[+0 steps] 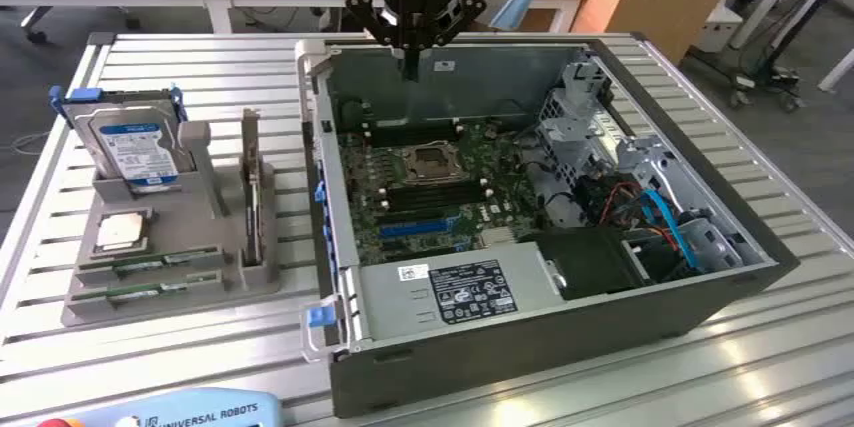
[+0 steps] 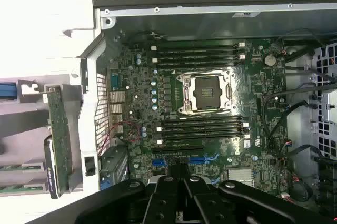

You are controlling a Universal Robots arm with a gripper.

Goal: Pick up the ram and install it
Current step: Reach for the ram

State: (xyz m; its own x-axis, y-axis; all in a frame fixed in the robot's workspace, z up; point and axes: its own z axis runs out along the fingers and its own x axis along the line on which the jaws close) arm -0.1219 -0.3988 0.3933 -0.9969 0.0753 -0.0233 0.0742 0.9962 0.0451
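— Slatted metal table point(image 1: 747, 347) is seen under everything; what is set on it?
— An open computer case point(image 1: 534, 347) is laid on its side, with the motherboard point(image 1: 400, 197) exposed. A grey holder point(image 1: 260, 247) is placed just beside it, on the exterior view's left.
— Where is the ram found?
— One ram stick point(image 1: 150, 265) is lodged in a front slot of the holder, and its twin point(image 1: 134, 294) is lodged in the next slot. A hard drive point(image 1: 134, 152) is stood at the holder's back, and a square chip point(image 1: 120, 232) is laid between.
— And the gripper point(image 1: 410, 72)?
— It is held over the motherboard, well apart from the holder. Its fingers point(image 2: 158, 203) are pressed together, and nothing is gripped between them. The motherboard's long memory slots point(image 2: 202, 126) are looked down on from the wrist.
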